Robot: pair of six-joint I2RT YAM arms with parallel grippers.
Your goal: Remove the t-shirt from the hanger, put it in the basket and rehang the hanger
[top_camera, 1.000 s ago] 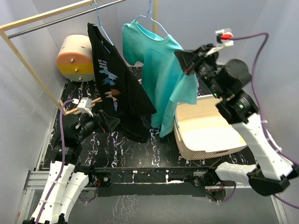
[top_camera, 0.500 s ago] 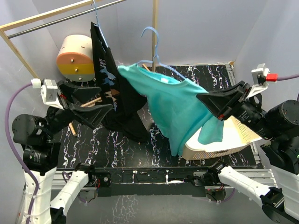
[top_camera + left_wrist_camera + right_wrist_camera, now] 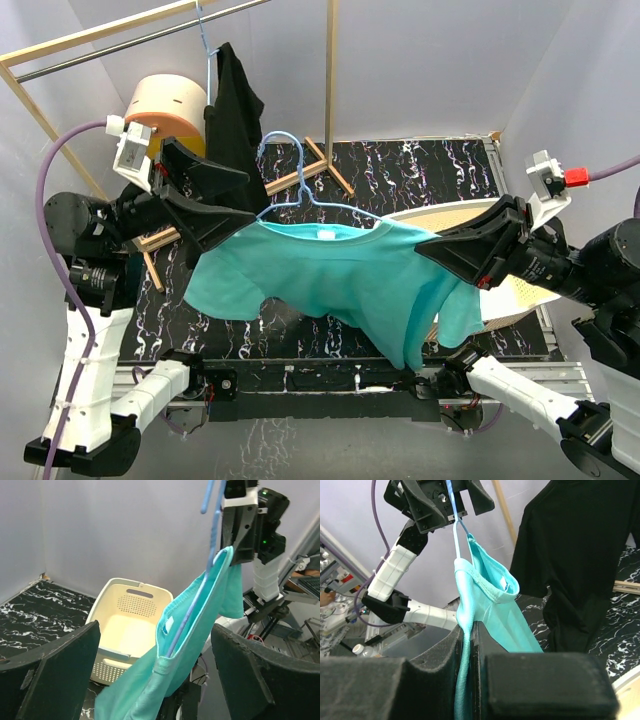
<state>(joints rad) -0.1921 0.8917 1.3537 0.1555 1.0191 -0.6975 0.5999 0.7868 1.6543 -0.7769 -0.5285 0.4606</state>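
The teal t-shirt [image 3: 330, 275] is off the rail, stretched sideways between my two grippers, with the blue wire hanger [image 3: 300, 185] still inside its collar. My right gripper [image 3: 428, 250] is shut on the shirt's right shoulder; the right wrist view shows the fabric [image 3: 490, 610] pinched between its jaws [image 3: 468, 645] and the hanger [image 3: 456, 535] above. My left gripper [image 3: 250, 197] is open at the shirt's left shoulder. In the left wrist view the shoulder [image 3: 170, 655] and hanger [image 3: 212, 540] lie between my wide-apart fingers [image 3: 50, 675], untouched.
A black t-shirt [image 3: 235, 100] hangs on the metal rail [image 3: 100, 50] at the back left, next to a peach and yellow cylinder [image 3: 165, 100]. A cream laundry basket [image 3: 520, 290] sits at the right, below my right arm. A wooden post [image 3: 331, 70] stands behind.
The teal shirt and its hanger came off the rail and swung forward and down with my right gripper. My left arm rose from the table, and its open jaws now straddle the left shoulder.
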